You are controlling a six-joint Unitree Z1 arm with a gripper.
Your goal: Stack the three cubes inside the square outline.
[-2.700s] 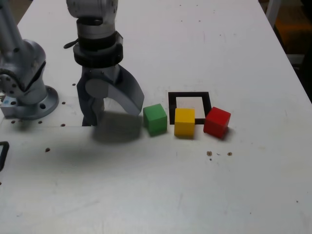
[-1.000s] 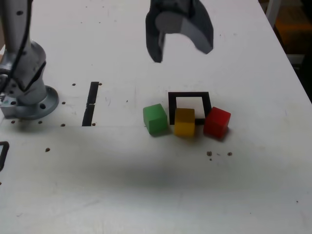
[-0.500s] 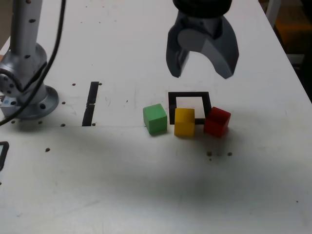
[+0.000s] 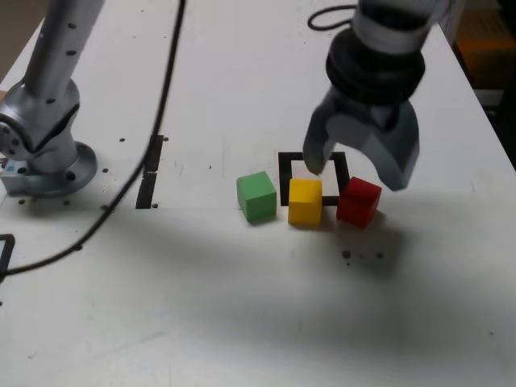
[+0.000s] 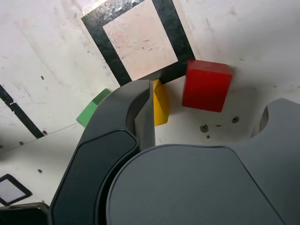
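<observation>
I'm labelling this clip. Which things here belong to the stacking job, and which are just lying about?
Job: red cube, yellow cube, green cube, square outline, open gripper.
Lying about: black strip, cable, arm base.

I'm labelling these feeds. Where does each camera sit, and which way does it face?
Exterior view: off the arm, above the table's near side, looking down at the green cube, yellow cube and red cube; arm, base and open gripper show.
Wrist view: behind the fingers, looking down past them.
Shared: all three cubes and the square outline.
</observation>
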